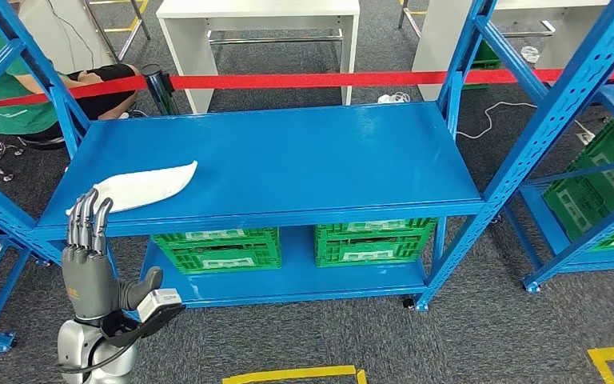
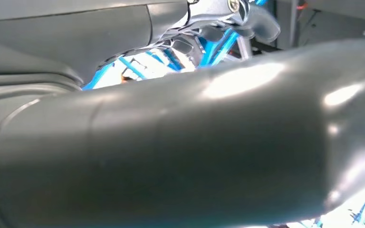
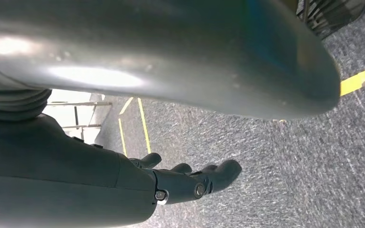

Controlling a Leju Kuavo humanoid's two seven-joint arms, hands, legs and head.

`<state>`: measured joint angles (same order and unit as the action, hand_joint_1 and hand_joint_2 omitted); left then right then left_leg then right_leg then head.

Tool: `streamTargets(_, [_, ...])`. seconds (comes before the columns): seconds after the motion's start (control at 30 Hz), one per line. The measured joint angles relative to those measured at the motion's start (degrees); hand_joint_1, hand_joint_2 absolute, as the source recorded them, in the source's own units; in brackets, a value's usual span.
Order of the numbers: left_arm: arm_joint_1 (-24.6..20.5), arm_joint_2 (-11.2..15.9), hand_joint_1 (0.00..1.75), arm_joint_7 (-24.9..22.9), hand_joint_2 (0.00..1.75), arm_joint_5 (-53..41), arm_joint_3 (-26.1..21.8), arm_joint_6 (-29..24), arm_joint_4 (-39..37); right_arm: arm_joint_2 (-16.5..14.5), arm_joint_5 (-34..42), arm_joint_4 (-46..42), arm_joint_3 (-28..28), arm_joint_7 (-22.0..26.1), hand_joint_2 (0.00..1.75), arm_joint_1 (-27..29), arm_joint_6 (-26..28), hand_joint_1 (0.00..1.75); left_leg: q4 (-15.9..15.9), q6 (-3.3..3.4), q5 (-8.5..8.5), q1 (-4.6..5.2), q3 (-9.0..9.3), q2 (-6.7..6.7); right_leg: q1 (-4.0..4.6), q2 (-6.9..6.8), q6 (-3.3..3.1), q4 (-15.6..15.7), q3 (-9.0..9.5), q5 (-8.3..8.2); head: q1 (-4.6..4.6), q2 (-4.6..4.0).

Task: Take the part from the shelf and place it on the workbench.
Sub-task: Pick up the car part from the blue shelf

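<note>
The part, a long white curved piece (image 1: pixel 137 187), lies flat on the blue shelf (image 1: pixel 288 160) near its front left corner. My left hand (image 1: pixel 88 260) is raised in front of the shelf's front edge, just below and left of the part, fingers straight and together, thumb out, holding nothing. Its fingertips (image 1: pixel 89 204) overlap the part's near end in the head view; contact cannot be told. In the left wrist view the thick grey thumb (image 2: pixel 195 142) covers most of the picture. My right hand (image 3: pixel 180 183) hangs over grey carpet, fingers loosely extended, holding nothing.
Green crates (image 1: pixel 217 248) sit on the shelf's lower level. Blue uprights (image 1: pixel 528 136) frame the shelf, and another rack with green crates (image 1: pixel 600 184) stands at the right. A red barrier tape (image 1: pixel 312 80) runs behind. A person in green (image 1: pixel 8 72) sits at back left. A white table (image 1: pixel 260 24) stands beyond.
</note>
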<state>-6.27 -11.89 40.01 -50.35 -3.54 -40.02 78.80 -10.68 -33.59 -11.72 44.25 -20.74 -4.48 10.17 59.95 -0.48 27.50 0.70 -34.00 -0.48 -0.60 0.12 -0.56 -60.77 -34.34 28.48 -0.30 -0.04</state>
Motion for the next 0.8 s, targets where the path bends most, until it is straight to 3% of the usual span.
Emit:
streamTargets(0.07, [-0.05, -0.02, 0.0, -0.01, 0.0, -0.03, -0.03, 0.0, 0.19, -0.02, -0.03, 0.0, 0.01, 0.01, 0.0, 0.0, -0.04, 0.0, 1.16, -0.68, 0.91, -0.03, -0.42, 0.06, -0.31, -0.03, -0.59, 0.45, 0.5, -0.17, -0.18, 0.0])
streamTargets(0.1, [-0.07, -0.01, 0.0, -0.01, 0.0, -0.03, -0.04, 0.0, 0.28, -0.03, -0.03, 0.0, 0.02, 0.01, 0.0, -0.02, -0.05, 0.0, 3.35, -1.07, 2.14, -0.13, -1.43, 0.1, -0.48, -0.06, -0.84, 0.65, 0.78, -0.23, -0.29, 0.0])
streamTargets(0.2, [0.18, 0.0, 0.0, 0.01, 0.0, -0.02, -0.09, 0.0, 0.33, -0.03, -0.03, 0.0, 0.03, 0.02, 0.0, 0.01, -0.07, 0.0, 13.62, -1.97, 6.3, -0.68, -6.7, 0.17, -0.54, -0.11, -1.09, 0.73, 0.99, -0.07, -0.45, 0.0])
streamTargets(0.23, [0.28, 0.0, 0.0, 0.0, 0.0, -0.01, -0.11, 0.0, 0.33, -0.03, -0.03, 0.0, 0.03, 0.02, 0.0, 0.04, -0.09, 0.0, 15.1, -2.08, 6.19, -0.82, -7.64, 0.18, -0.55, -0.1, -1.06, 0.72, 1.04, 0.0, -0.45, 0.0])
streamTargets(0.27, [0.33, 0.0, 0.0, 0.0, 0.0, 0.03, -0.14, 0.0, 0.33, -0.03, -0.03, 0.0, 0.04, 0.02, 0.0, 0.07, -0.1, 0.0, 14.58, -2.12, 5.1, -0.93, -7.58, 0.18, -0.58, -0.08, -1.0, 0.72, 1.15, 0.09, -0.45, 0.0])
streamTargets(0.33, [0.3, 0.0, 0.0, -0.03, 0.0, 0.15, -0.16, 0.0, 0.34, -0.04, -0.02, 0.0, 0.05, 0.02, 0.0, 0.1, -0.16, 0.0, 7.59, -1.97, 1.0, -1.05, -4.35, 0.19, -0.67, -0.03, -0.68, 0.72, 1.56, 0.33, -0.44, 0.0])
streamTargets(0.4, [0.21, 0.0, 0.0, -0.08, 0.0, 0.27, -0.17, 0.0, 0.34, -0.05, 0.02, 0.0, 0.06, 0.02, 0.0, 0.05, -0.21, 0.0, 1.07, -1.47, -1.07, -0.81, -1.12, 0.16, -0.64, 0.04, -0.05, 0.74, 1.83, 0.6, -0.4, 0.0])
streamTargets(0.57, [0.15, -0.02, 0.0, -0.22, 0.0, 0.34, -0.39, 0.0, 0.34, -0.05, 0.15, 0.0, 0.07, 0.01, 0.0, -0.09, -0.32, 0.0, -1.11, 0.62, -1.2, -0.56, 0.12, 0.06, -0.69, 0.01, 1.77, 0.3, 1.71, 1.21, -0.34, 0.0])
streamTargets(0.63, [0.05, -0.06, 0.0, -0.35, 0.0, 0.3, -0.45, 0.0, 0.22, -0.06, 0.26, 0.0, 0.1, 0.02, 0.0, -0.15, -0.43, 0.0, -1.59, 1.35, -1.28, -0.66, 0.48, 0.17, -0.69, 0.02, 1.99, -4.86, -0.91, 3.77, -0.28, 0.0])
streamTargets(0.7, [-0.02, -0.07, 0.0, -0.59, 0.0, -0.03, -0.5, 0.0, -0.11, -0.06, 0.41, 0.0, 0.2, 0.01, 0.0, -0.05, -0.48, 0.0, -1.55, 1.79, -1.08, -0.46, 0.52, 0.23, -0.56, 0.03, 2.03, -12.41, -5.12, 6.65, -0.26, 0.0])
streamTargets(0.73, [-0.04, -0.07, 0.0, -0.76, 0.0, -0.3, -0.52, 0.0, -0.35, -0.05, 0.51, 0.0, 0.28, 0.01, 0.0, 0.05, -0.48, 0.0, -1.47, 1.9, -0.97, -0.36, 0.54, 0.21, -0.5, 0.03, 2.0, -14.53, -6.49, 6.88, -0.27, 0.0])
streamTargets(0.77, [-0.08, -0.06, 0.0, -0.96, 0.0, -0.56, -0.57, 0.0, -0.62, -0.05, 0.61, 0.0, 0.37, 0.0, 0.0, 0.14, -0.5, 0.0, -1.34, 1.94, -0.84, -0.29, 0.59, 0.16, -0.45, 0.03, 1.91, -14.64, -6.88, 6.02, -0.26, 0.0])
streamTargets(0.8, [-0.17, -0.05, 0.0, -1.13, 0.0, -0.73, -0.63, 0.0, -0.89, -0.05, 0.69, 0.0, 0.45, -0.01, 0.0, 0.2, -0.52, 0.0, -1.16, 1.9, -0.67, -0.27, 0.66, 0.1, -0.4, 0.03, 1.78, -12.41, -6.11, 4.16, -0.26, 0.0])
